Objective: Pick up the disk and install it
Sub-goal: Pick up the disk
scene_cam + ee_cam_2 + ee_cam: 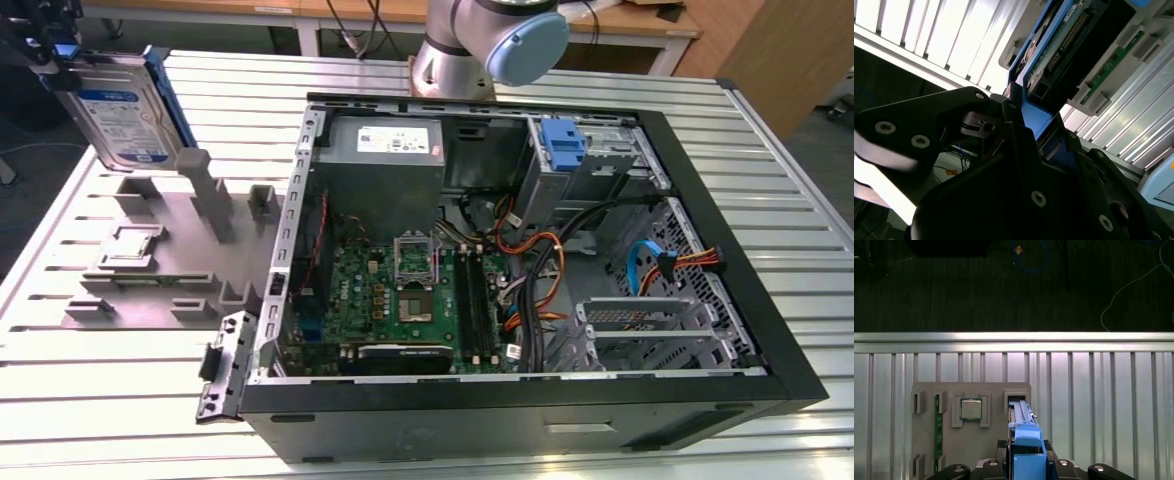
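The disk [124, 108], silver with a blue-and-white label and blue side rails, stands upright on its edge at the exterior view's far left, over the grey fixture [160, 270]. My gripper [43, 55] is shut on its upper end. In the first wrist view the disk [1026, 440] is seen edge-on between the black fingers [1064, 466], above a slot in the fixture [929, 445]. In the second wrist view, the disk's circuit-board side [1069, 45] and a blue rail [1035, 119] run out from the gripper [1021, 117]. Whether the disk's lower edge touches the slot is unclear.
The open computer case [747, 300] lies on the slatted metal table [107, 400], with a motherboard [400, 300], a grey power supply [384, 142] and a drive bay holding a blue bracket [562, 145]. The arm's base [487, 45] stands behind the case. The fixture holds a processor chip [970, 409] and a green memory stick [937, 426].
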Robot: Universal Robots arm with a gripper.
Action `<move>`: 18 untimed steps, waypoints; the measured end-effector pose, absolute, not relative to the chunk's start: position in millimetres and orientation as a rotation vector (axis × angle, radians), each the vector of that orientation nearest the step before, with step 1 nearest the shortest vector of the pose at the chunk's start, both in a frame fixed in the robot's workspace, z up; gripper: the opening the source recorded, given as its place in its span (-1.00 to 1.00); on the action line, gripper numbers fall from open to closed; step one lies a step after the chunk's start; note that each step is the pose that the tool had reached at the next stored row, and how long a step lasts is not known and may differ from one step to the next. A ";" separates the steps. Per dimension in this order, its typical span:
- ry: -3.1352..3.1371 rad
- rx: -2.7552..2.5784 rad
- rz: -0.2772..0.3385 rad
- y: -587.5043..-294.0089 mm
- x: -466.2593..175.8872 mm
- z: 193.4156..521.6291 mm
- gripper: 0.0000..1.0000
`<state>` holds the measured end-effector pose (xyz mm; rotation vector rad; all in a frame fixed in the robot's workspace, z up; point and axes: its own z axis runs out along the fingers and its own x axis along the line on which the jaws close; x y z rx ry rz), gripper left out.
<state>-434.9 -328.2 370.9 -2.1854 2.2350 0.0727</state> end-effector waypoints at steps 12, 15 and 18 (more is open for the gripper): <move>2.235 -2.185 0.073 -328.3 -434.9 374.5 -0.27; 2.235 -2.185 0.073 -328.3 -434.9 374.9 -0.27; 2.235 -2.186 0.073 -328.3 -434.9 375.6 -0.27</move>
